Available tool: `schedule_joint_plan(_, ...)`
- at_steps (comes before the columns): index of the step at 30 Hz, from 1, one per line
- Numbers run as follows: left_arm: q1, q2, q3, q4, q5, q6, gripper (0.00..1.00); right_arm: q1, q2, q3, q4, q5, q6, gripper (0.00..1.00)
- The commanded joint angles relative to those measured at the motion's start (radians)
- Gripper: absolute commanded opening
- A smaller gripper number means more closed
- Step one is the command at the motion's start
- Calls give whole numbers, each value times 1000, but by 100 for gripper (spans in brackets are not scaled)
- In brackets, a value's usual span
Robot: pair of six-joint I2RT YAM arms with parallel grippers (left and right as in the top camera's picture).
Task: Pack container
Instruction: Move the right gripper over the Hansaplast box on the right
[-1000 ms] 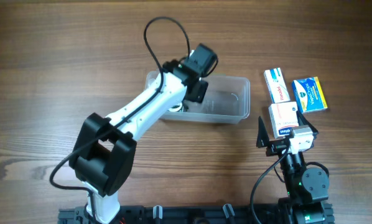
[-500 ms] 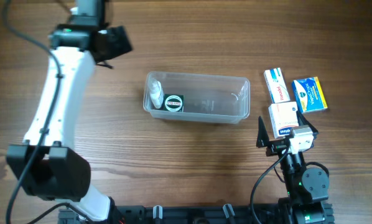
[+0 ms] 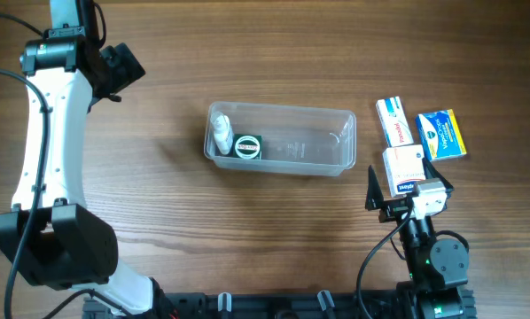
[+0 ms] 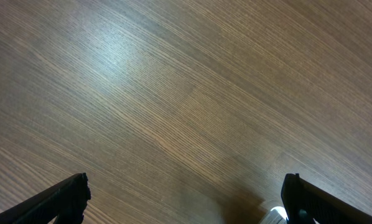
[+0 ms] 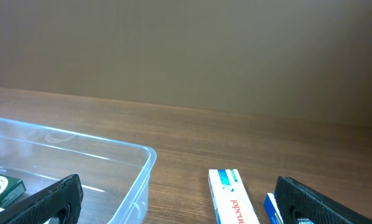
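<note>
The clear plastic container (image 3: 323,113) lies mid-table, with a white bottle (image 3: 220,132) and a small dark green box (image 3: 247,146) in its left end. My left gripper (image 3: 123,71) is far off at the upper left, open over bare wood (image 4: 186,199). At the lower right my right gripper (image 3: 405,184) stands open, just right of the container. In the right wrist view the container's corner (image 5: 150,155) and a white box with red print (image 5: 232,199) lie ahead of the wide-apart fingers of that gripper (image 5: 180,199), with nothing between them.
Right of the container lie a white-and-red box (image 3: 393,121) and a blue-and-yellow box (image 3: 442,135). A white-and-pink box (image 3: 403,165) sits right at my right gripper's front. The left arm's white links (image 3: 48,151) run down the left side.
My left gripper opened and pulled out of the container's left end, swinging far up and left. The bottle and green box stay in the container. The right arm has not moved.
</note>
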Motion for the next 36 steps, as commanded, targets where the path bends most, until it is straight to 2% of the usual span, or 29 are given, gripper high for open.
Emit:
schedule_joint_plan(1,5,-21,10,-3,12,-21,100,-5,0,-1,4,-22,16,100)
schedule_joint_plan(5,5,-21,10,-3,12,-21,100,-5,0,-1,44,-38,16,100)
schedule_joint_plan(8,5,-21,10,-3,12,-21,100,-5,0,35,14,-32,33,100)
schedule_joint_plan(10,5,-21,10,-3,12,-21,100,-5,13,118,-80,8,81,100)
schedule_joint_plan(13,5,-21,10,-3,12,-21,100,-5,89,295,-247,56,51,100)
schedule_joint_plan(17,5,-21,10,-3,12,-21,100,-5,280,572,-490,103,-14,100)
schedule_joint_plan(22,5,-21,10,-3,12,-21,100,-12,568,784,-658,58,-77,100)
schedule_joint_plan(29,5,-21,10,-3,12,-21,100,-135,988,909,-716,-283,-174,100)
schedule_joint_plan(33,5,-21,10,-3,12,-21,100,-288,1123,950,-720,-428,-171,100)
schedule_joint_plan(36,5,-21,10,-3,12,-21,100,-398,1171,958,-723,-426,-171,100)
